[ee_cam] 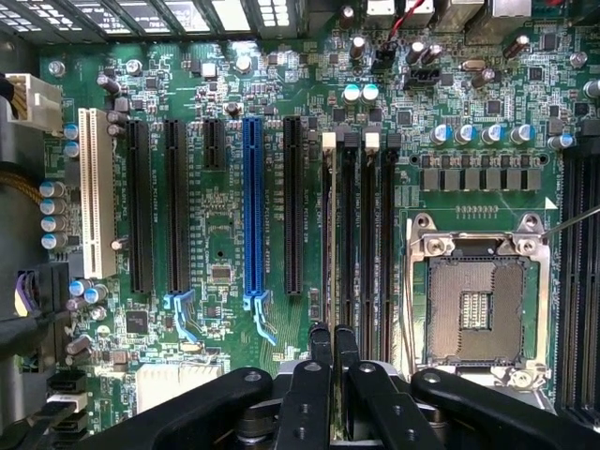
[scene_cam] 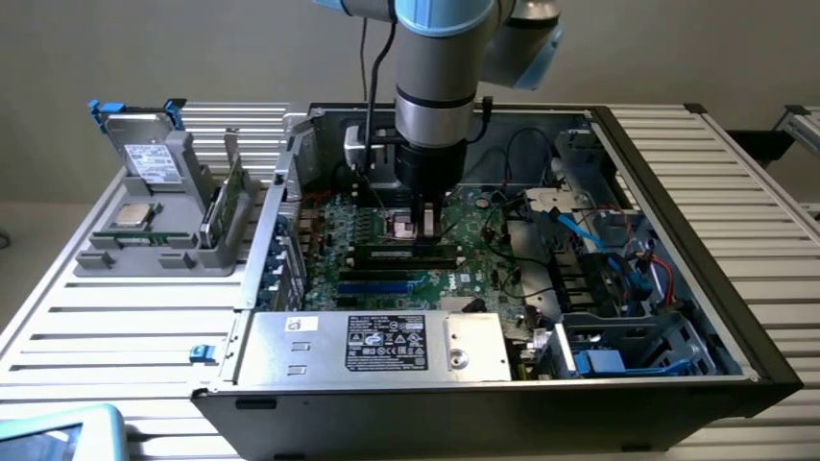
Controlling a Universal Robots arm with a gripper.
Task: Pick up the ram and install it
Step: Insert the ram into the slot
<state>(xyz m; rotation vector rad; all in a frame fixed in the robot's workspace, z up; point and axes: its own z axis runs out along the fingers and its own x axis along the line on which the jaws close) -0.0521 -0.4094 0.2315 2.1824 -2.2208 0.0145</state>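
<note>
My gripper (scene_cam: pixel 429 236) reaches straight down into the open computer case (scene_cam: pixel 717 240), over the memory slots (scene_cam: pixel 407 255) of the green motherboard (ee_cam: pixel 225 234). In the wrist view its two black fingertips (ee_cam: pixel 322 339) stand almost together, and the gripper (ee_cam: pixel 334 332) is shut on a thin edge. That edge is the ram (ee_cam: pixel 330 234), seen from above as a narrow pale line. It lies along the white-latched slot nearest the long black card slot (ee_cam: pixel 293 206). How deep it sits in the slot I cannot tell.
The empty processor socket (ee_cam: pixel 476 300) lies beside the memory slots. A grey rack (scene_cam: pixel 154 257) at the exterior view's left holds a silver chip (scene_cam: pixel 133 213) and another green stick (scene_cam: pixel 227 204). The power supply (scene_cam: pixel 372 346) fills the case's front; cables (scene_cam: pixel 602 240) crowd its right.
</note>
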